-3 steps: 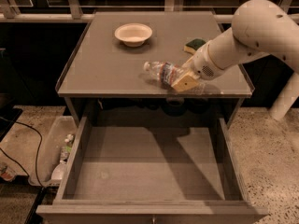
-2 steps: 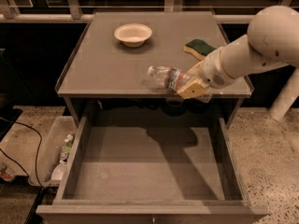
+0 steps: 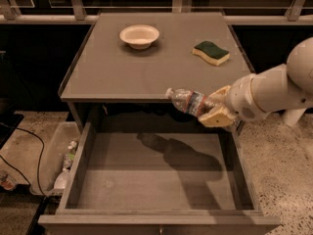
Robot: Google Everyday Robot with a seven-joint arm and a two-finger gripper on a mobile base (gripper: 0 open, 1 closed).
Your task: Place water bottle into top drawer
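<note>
My gripper [image 3: 215,110] is shut on the water bottle [image 3: 188,101], a small clear crinkled bottle with a red-and-blue label band. It holds the bottle lying sideways in the air, cap end to the left, at the cabinet top's front edge and above the back of the top drawer [image 3: 98,199]. The drawer is pulled fully open, with a flat grey bottom and low walls. Nothing lies in it. The arm reaches in from the right and casts a shadow on the drawer floor.
On the cabinet top [image 3: 107,72] stand a cream bowl [image 3: 140,35] at the back and a green-and-yellow sponge [image 3: 211,52] at the right. A translucent plastic tub [image 3: 56,160] with small items sits on the floor left of the drawer. A black cable [image 3: 29,151] runs there.
The gripper has carried the bottle off the cabinet top, forward and right, so it now hangs past the front edge over the open drawer.
</note>
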